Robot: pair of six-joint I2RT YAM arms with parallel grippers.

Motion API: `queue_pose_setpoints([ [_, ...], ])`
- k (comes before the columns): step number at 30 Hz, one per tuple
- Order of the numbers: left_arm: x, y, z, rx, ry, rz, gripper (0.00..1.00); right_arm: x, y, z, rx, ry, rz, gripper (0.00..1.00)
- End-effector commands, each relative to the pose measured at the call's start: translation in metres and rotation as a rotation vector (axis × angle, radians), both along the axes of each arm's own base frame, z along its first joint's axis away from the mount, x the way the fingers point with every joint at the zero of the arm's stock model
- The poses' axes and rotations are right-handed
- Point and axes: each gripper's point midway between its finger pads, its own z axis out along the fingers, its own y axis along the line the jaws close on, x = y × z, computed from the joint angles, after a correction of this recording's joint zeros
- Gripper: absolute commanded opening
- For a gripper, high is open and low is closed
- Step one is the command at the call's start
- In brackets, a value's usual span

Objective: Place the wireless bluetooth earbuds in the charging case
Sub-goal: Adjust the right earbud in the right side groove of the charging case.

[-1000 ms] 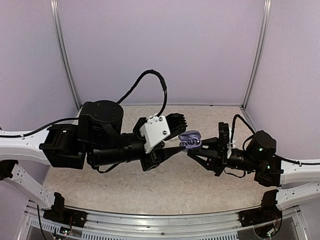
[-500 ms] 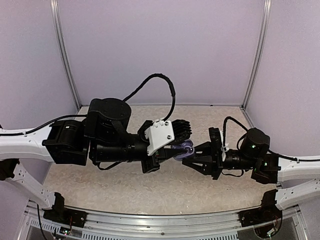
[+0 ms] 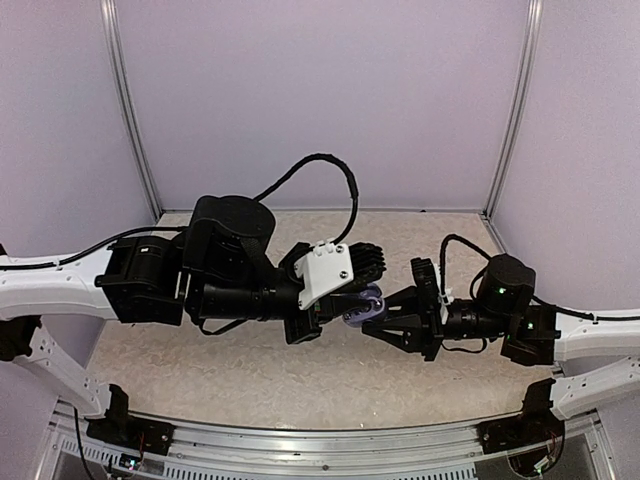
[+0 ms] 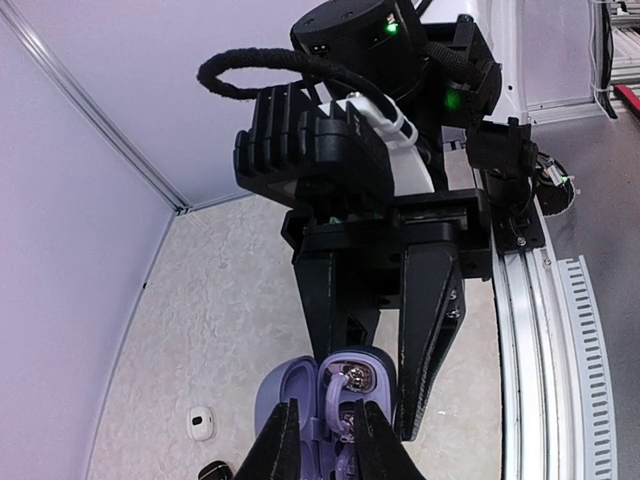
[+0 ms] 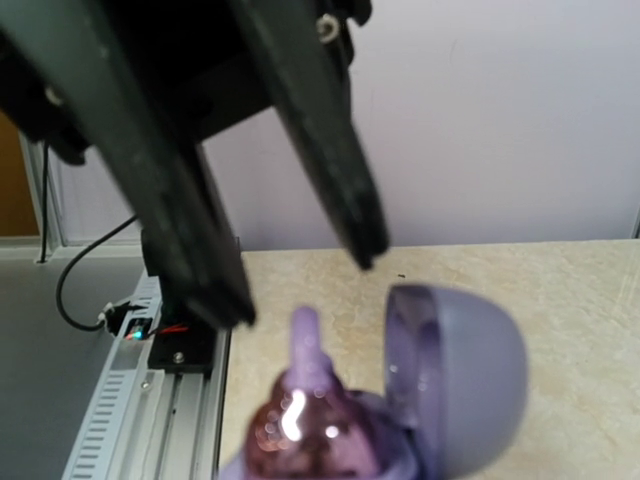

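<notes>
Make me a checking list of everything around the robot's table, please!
Surface: speckled beige table.
Job's things: purple case, lid open, held off the table; a purple earbud stands in it, stem up.
Clutter: small white thing and a dark thing cut off by the picture edge, both lying on the table.
Grippers: right gripper shut on the case; left gripper has fingers either side of the earbud's stem, grip unclear.
Cables: black cable loops over the left arm; second cable curls by the right arm.
Surroundings: pale purple walls, metal rail at the near edge.
</notes>
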Motion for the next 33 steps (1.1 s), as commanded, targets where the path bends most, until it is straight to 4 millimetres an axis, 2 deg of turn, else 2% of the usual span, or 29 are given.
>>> queue_pose_setpoints([
  [1,0.0,-0.004,0.008,-0.015,0.003,-0.023,0.2,-0.004,0.003,0.015,0.027,-0.029,0.024,0.0],
  [21,0.0,-0.006,-0.006,-0.011,0.069,-0.067,0.11,-0.013,-0.006,0.03,0.087,-0.062,0.046,0.0],
  [33,-0.006,-0.013,-0.016,0.029,0.069,-0.095,0.08,-0.01,-0.002,0.028,0.077,-0.055,0.041,0.0],
])
